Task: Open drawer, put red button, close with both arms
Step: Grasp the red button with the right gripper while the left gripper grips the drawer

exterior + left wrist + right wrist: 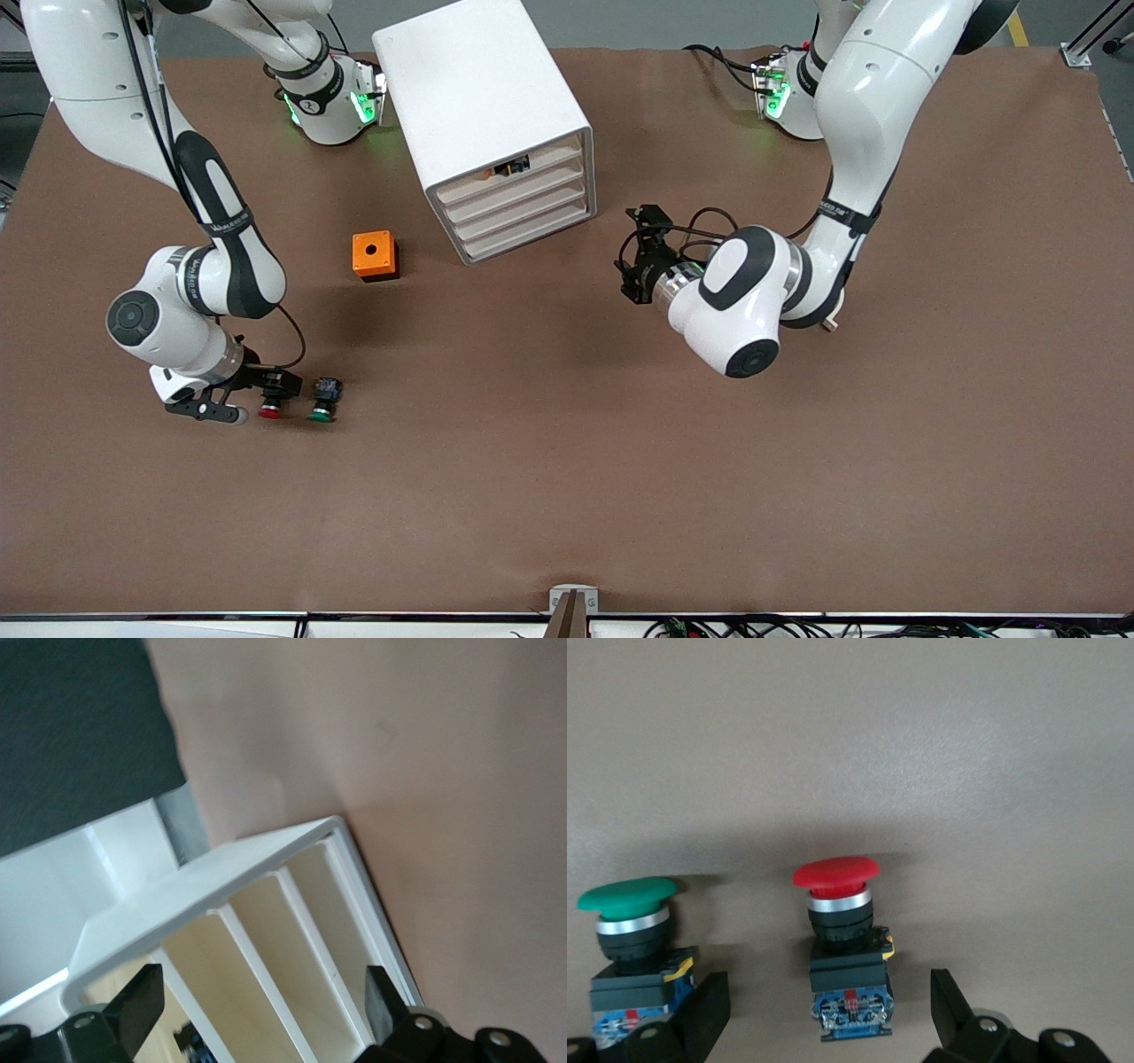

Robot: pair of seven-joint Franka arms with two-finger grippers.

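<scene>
Right pincer (830, 1010) spread astride red button (837, 904)

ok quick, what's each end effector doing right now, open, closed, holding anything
Left end effector: open, holding nothing, in front of the cabinet.
Right end effector: open, holding nothing, fingers either side of the red button.

Hidden and cut off

The dark item (512, 166) in the cabinet's (483, 97) top slot is too small to identify; the green button's (631, 943) body is partly hidden behind the left finger in the right wrist view.
</scene>
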